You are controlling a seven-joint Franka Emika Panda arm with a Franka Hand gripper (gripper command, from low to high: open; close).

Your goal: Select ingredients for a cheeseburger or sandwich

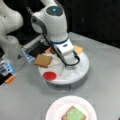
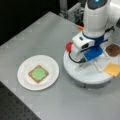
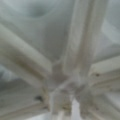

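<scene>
The white robot tool (image 1: pixel 62 71) is lowered onto the round white divided tray (image 1: pixel 82 71) at frame centre; its grip cannot be told. A tan toast square topped with green lettuce (image 2: pixel 38 74) is seen plated lower left; a further ingredient seems selected.

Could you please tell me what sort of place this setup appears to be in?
Probably a robotics lab bench: a grey metal table, a white arm with its end effector down over a divided tray of toy food, dark backdrop behind.
</scene>
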